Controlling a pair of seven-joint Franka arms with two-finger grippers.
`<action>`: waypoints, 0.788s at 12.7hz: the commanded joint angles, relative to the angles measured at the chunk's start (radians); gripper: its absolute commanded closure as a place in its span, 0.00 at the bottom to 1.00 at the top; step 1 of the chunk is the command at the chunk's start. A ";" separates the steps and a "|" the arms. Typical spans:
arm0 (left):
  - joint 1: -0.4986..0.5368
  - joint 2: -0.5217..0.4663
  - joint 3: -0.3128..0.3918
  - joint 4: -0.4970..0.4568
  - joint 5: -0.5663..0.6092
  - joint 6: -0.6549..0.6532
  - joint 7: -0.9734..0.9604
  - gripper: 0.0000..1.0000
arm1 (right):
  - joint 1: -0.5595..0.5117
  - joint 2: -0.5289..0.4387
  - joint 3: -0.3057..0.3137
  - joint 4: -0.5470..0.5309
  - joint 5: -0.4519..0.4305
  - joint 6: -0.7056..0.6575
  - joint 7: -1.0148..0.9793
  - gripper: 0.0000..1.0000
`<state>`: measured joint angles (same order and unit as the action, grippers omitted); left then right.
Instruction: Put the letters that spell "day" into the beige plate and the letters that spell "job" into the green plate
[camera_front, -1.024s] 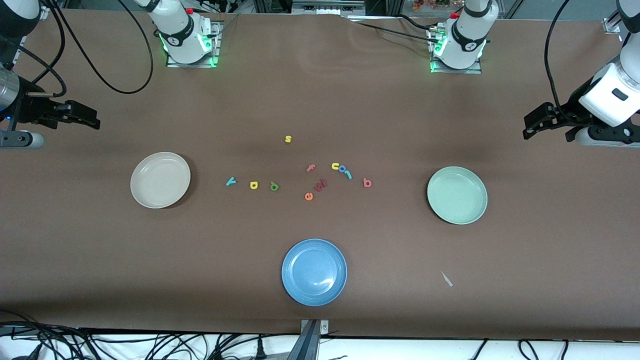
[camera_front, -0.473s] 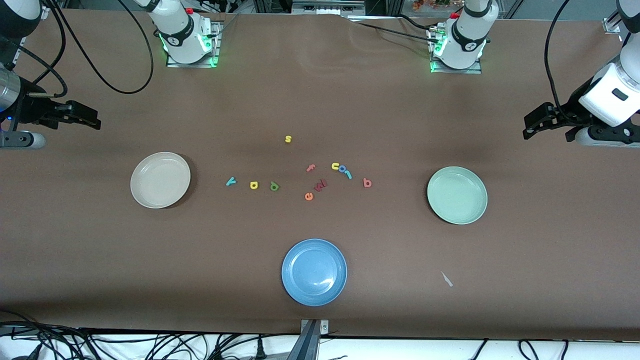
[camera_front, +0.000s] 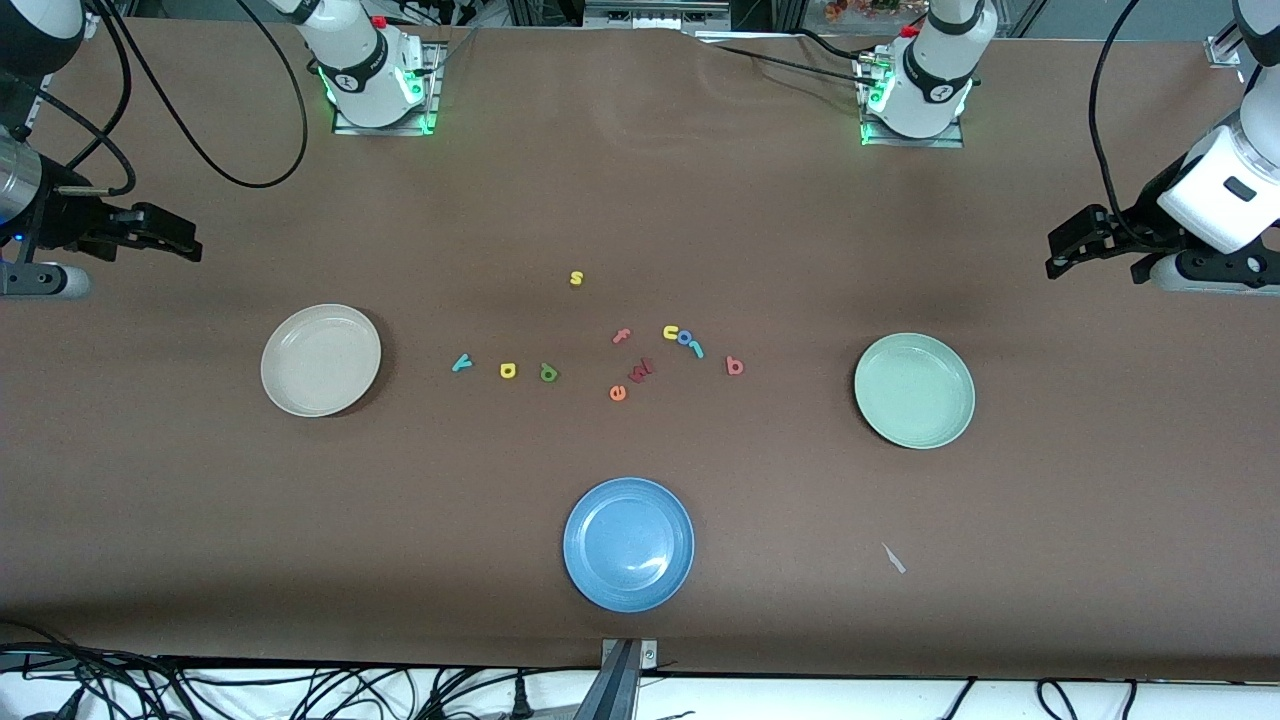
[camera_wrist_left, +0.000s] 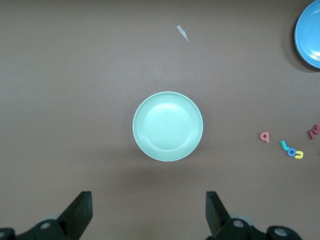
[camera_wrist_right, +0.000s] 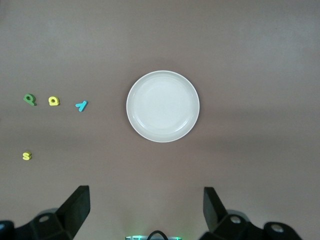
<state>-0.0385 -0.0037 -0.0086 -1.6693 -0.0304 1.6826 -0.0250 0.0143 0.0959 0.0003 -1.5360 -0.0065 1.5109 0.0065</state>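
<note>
Front view, letters: the green letter (camera_front: 548, 373), the yellow rounded letter (camera_front: 508, 371) and the teal "y" (camera_front: 461, 363) are laid in a row toward the beige plate (camera_front: 285, 385); the blue "o" (camera_front: 684, 338), the teal "j" (camera_front: 697, 349) and the pinkish-red "b" (camera_front: 735, 366) are grouped toward the green plate (camera_front: 880, 410). Each word's letters lie toward their own plate.
Front view, plates: both are seen without letters, so sorting is judged not yet begun.
Front view, grippers: the right gripper (camera_front: 170, 240) and left gripper (camera_front: 1075, 250) are held high at the table's ends, fingers spread wide, nothing held; both arms wait.
Left wrist view: the green plate is centred under the open fingers (camera_wrist_left: 80, 212).
Right wrist view: the beige plate is centred likewise.
Surface: a brown table (camera_front: 640, 200) with cables at its edges; a blue plate (camera_front: 585, 560) is set nearest the camera.
</note>
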 joint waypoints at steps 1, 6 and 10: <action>0.003 -0.018 -0.007 -0.012 0.027 0.006 0.019 0.00 | 0.000 0.001 0.006 0.014 -0.004 0.003 0.012 0.00; 0.003 -0.016 -0.007 -0.012 0.027 0.006 0.019 0.00 | -0.007 0.002 0.003 0.014 0.012 0.023 0.000 0.00; 0.003 -0.016 -0.007 -0.014 0.027 -0.003 0.019 0.00 | -0.011 0.008 0.001 0.014 0.055 0.028 -0.002 0.00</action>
<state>-0.0385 -0.0037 -0.0086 -1.6693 -0.0304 1.6824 -0.0241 0.0126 0.0962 -0.0008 -1.5360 0.0181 1.5394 0.0067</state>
